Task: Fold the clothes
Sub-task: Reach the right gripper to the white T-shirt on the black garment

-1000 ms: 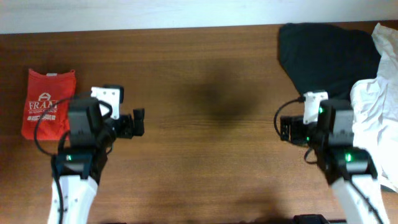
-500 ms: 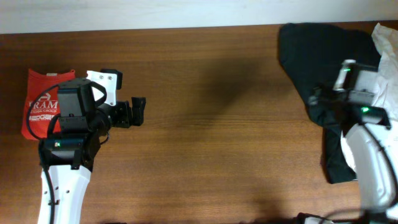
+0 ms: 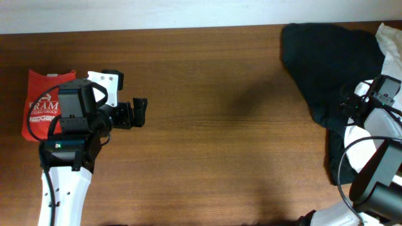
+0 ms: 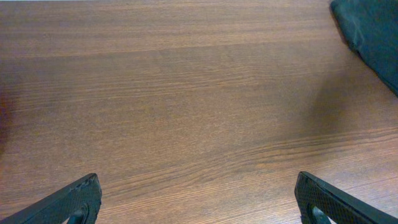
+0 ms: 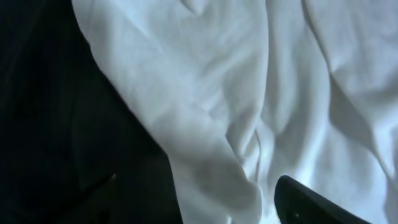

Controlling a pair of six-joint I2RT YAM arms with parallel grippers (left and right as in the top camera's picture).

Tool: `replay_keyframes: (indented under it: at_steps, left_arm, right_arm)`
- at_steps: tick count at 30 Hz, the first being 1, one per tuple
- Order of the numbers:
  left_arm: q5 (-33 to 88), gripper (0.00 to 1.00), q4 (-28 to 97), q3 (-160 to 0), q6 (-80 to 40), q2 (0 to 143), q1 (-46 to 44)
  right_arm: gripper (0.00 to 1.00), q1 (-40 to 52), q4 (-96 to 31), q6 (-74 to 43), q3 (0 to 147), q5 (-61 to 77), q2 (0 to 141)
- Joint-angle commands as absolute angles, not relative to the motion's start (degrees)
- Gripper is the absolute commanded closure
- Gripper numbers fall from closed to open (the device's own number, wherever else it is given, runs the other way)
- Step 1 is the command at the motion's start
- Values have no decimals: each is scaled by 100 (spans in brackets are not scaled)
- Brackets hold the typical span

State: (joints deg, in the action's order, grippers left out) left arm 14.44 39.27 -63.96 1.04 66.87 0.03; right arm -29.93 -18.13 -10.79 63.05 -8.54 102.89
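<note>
White T-shirt (image 5: 249,93): crumpled directly beneath right gripper (image 5: 198,200), which is closing, presumably for pinching cloth. Black shirt (image 5: 50,93): leftward. Left gripper (image 4: 196,208): spread, idle above table (image 4: 186,93).

top-down overhead, close low wrist views, black shirt (image 3: 326,63) common

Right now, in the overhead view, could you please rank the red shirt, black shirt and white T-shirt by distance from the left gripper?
1. Red shirt: left side, close behind the left gripper.
2. Black shirt: across the table, upper right.
3. White T-shirt: far right edge, beyond the black shirt.
</note>
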Motion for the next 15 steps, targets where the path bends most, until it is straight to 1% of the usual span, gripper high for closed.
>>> replay_keyframes:
  at_steps: [1,2,3,7,8,9,10,11,15]
  left_arm:
    - [1527,1,3911,-6484,86,6663,34]
    - [1527,1,3911,-6484,86,6663,34]
    - [1527,1,3911,-6484,86,6663,34]
    - [1527,1,3911,-6484,86,6663,34]
    - [1527,1,3911,-6484,86,6663,34]
    - [1527,1,3911,-6484,86,6663,34]
    - [1527,1,3909,-6484,86,6663,34]
    - [1527,1,3909,-6484,86,6663,34]
    - [1527,1,3909,-6484,86,6663,34]
  right_arm:
    - [37,-3009,-1664,-1125,6396,-862,10449]
    - [45,-3009,-1647,-1125,6396,-862,10503]
    - [47,-3009,-1638,-1125,6396,-862,10547]
    - [47,-3009,-1514,-1125,6396,-862,10689]
    - [55,-3009,-1479,-1125,6396,-871,10694]
    - [75,-3009,-1417,-1125,6399,-880,10687]
    - [89,-3009,-1396,-1125,6403,-882,10674]
    - [96,-3009,-1400,-1125,6423,-880,10663]
    - [96,-3009,-1586,-1125,6632,-878,10556]
